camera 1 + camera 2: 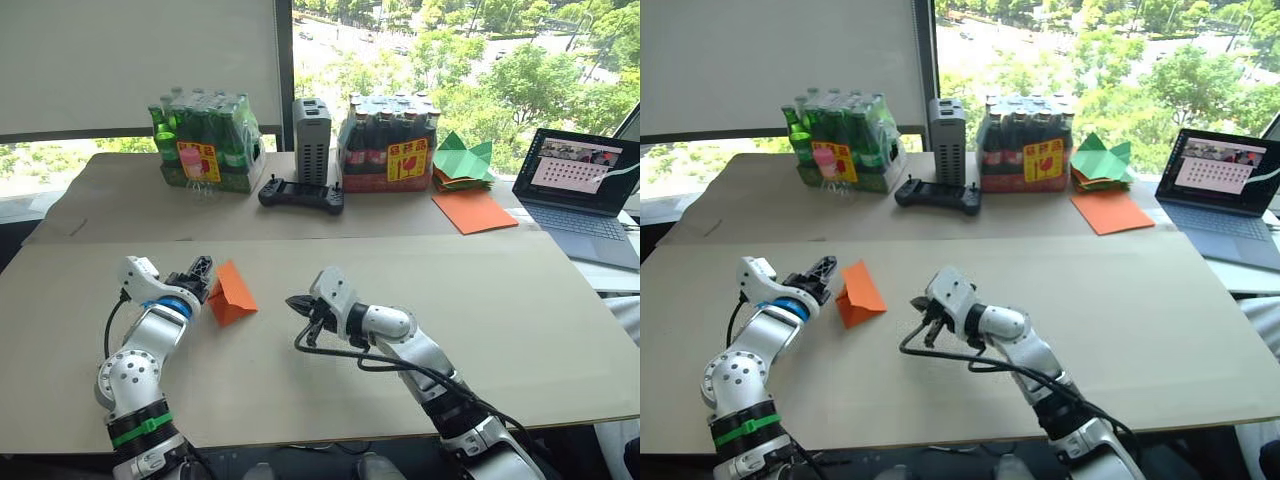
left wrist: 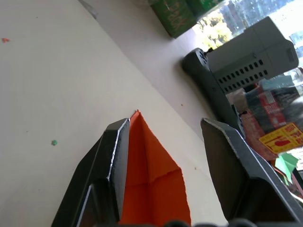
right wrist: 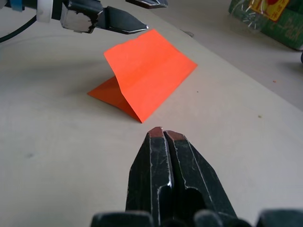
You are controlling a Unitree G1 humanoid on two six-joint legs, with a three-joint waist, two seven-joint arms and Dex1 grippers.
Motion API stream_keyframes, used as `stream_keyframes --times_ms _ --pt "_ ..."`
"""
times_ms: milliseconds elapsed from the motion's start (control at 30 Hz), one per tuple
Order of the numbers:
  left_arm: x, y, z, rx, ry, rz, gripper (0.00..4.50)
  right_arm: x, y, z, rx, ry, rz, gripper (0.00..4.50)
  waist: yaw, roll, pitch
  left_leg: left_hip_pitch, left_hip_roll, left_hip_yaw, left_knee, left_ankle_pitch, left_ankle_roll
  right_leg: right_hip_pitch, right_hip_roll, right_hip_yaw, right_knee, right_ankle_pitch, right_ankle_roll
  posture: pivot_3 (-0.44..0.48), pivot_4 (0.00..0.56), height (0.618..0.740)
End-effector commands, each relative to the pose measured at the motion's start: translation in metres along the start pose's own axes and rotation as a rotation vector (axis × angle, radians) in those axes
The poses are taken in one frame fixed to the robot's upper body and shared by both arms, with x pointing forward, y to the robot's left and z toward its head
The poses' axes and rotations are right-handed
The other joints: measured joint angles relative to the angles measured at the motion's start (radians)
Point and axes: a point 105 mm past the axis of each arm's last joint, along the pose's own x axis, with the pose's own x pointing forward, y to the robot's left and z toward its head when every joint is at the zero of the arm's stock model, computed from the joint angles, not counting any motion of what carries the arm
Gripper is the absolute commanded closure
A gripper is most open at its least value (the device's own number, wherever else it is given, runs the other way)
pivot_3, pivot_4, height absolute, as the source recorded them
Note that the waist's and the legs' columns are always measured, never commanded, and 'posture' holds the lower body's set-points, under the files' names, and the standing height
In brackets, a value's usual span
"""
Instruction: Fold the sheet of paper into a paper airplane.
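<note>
Right wrist view: paper [image 3: 144, 75] half-folded, tented on the bench [image 3: 57, 156].
Left hand [image 1: 203, 272] spread beside its raised flap, clear of it; right hand [image 3: 163, 135] pressed together, apart.

Sheet of paper [image 1: 231, 293] bright orange; table [image 1: 520, 320] beige; paper shapes [image 1: 462, 160] green.

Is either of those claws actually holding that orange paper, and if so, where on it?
Nothing is gripped. The left gripper is open, with the folded sheet of paper standing just beyond its fingers. The right gripper is shut on nothing, apart from the sheet.
</note>
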Motion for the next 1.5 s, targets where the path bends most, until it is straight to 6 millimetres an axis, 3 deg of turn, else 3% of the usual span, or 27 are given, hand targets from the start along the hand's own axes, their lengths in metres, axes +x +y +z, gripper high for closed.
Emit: stream_keyframes --times_ms 33,233,400,600,867,1500 --pt "-0.005 -0.006 0.009 0.032 0.016 -0.066 1.94 0.006 0.007 0.016 -0.052 -0.072 0.016 2.97 0.002 0.000 0.000 0.000 0.000 0.000 0.000 0.000 0.000 0.000 0.000 0.000 0.000 0.000 0.000 0.000 0.150 0.740" --pt "-0.010 0.011 0.025 0.090 0.001 -0.030 1.94 0.028 0.020 0.024 0.014 -0.106 0.045 0.90 0.000 0.000 0.000 0.000 0.000 0.000 0.000 0.000 0.000 0.000 0.000 0.000 0.000 0.000 0.000 0.000 0.150 0.740" --pt "-0.012 0.020 0.030 0.100 -0.014 -0.004 1.94 0.055 0.027 0.036 0.092 -0.143 0.045 0.90 0.001 0.000 0.000 0.000 0.000 0.000 0.000 0.000 -0.001 0.000 0.000 0.000 0.000 0.000 -0.001 0.000 0.150 0.740" --pt "-0.015 0.022 0.030 0.103 -0.021 0.004 1.94 0.074 0.029 0.040 0.095 -0.138 0.020 0.90 0.006 -0.001 0.000 0.000 0.000 -0.001 0.000 0.000 -0.001 0.000 -0.001 -0.001 -0.001 0.001 0.000 0.000 0.150 0.740" --pt "-0.019 0.024 0.033 0.102 -0.039 0.014 1.94 0.080 0.021 0.038 0.062 -0.134 -0.036 0.90 -0.001 -0.001 0.000 0.000 0.001 0.000 0.000 0.000 -0.001 -0.001 0.000 -0.001 -0.001 0.001 0.000 0.000 0.150 0.740" --pt "-0.025 0.025 0.033 0.103 -0.054 0.026 1.94 0.097 0.030 0.048 0.080 -0.141 -0.052 0.90 0.000 -0.001 0.000 0.000 0.001 -0.001 0.000 0.000 -0.001 -0.001 -0.001 -0.001 -0.001 0.001 0.000 0.000 0.150 0.740"
